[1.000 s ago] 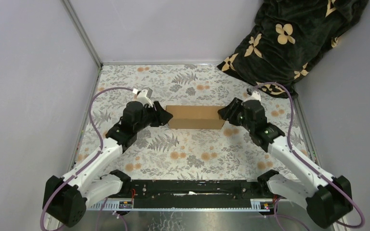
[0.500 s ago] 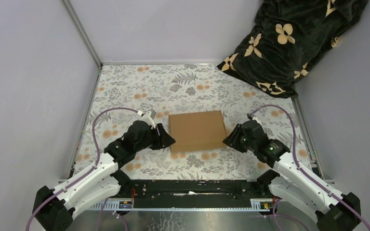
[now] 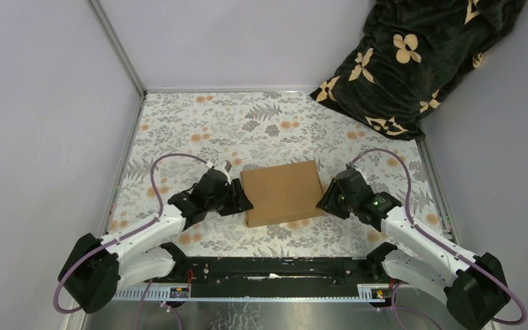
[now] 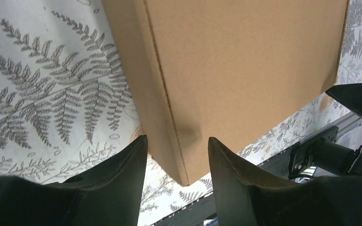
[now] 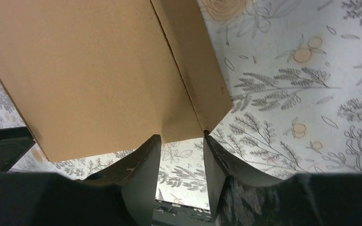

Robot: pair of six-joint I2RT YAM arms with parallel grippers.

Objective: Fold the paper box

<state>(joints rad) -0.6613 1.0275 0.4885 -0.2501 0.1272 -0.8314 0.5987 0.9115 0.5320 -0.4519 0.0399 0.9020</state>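
The paper box (image 3: 282,192) is a closed, flat brown cardboard box lying on the floral cloth between the arms, turned slightly. My left gripper (image 3: 243,201) is open at the box's left side. In the left wrist view the box's near corner (image 4: 181,176) sits between the spread fingers (image 4: 132,160) without touching them. My right gripper (image 3: 324,199) stands at the box's right side with its jaws apart. In the right wrist view its fingertips (image 5: 156,141) just reach the lower edge of the box's side wall (image 5: 188,94). Floral cloth shows between the fingers.
A dark blanket with tan flower shapes (image 3: 419,62) is heaped at the back right corner. Grey walls close in the left, back and right. The black rail with the arm bases (image 3: 275,271) runs along the near edge.
A second ago the box stood on edge farther back, between both grippers. It has come down flat and nearer to the bases. Both arms drew back with it, and the left jaws widened.
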